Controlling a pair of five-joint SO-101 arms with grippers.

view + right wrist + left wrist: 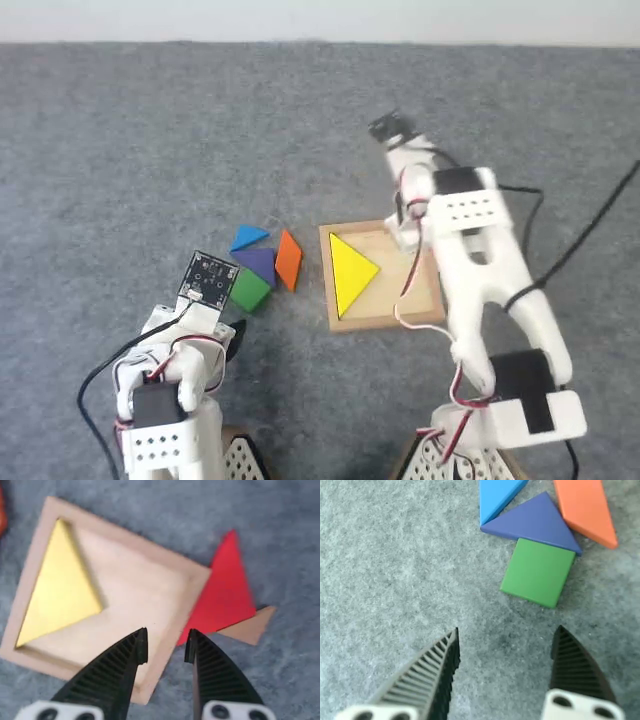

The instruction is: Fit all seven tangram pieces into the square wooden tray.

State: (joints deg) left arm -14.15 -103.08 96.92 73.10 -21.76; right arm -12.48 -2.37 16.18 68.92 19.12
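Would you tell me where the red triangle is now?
In the right wrist view the red triangle lies on the mat outside the wooden tray, against its edge opposite the yellow triangle, beside a tan piece.

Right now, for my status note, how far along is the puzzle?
Done: only the yellow triangle lies in the tray. In hand: nothing; the right gripper hangs open by the red triangle and tan triangle outside it, the left gripper open near the green square. Left: those three plus the purple triangle, blue triangle and orange piece.

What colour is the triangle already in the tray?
Yellow triangle, best in the high view.
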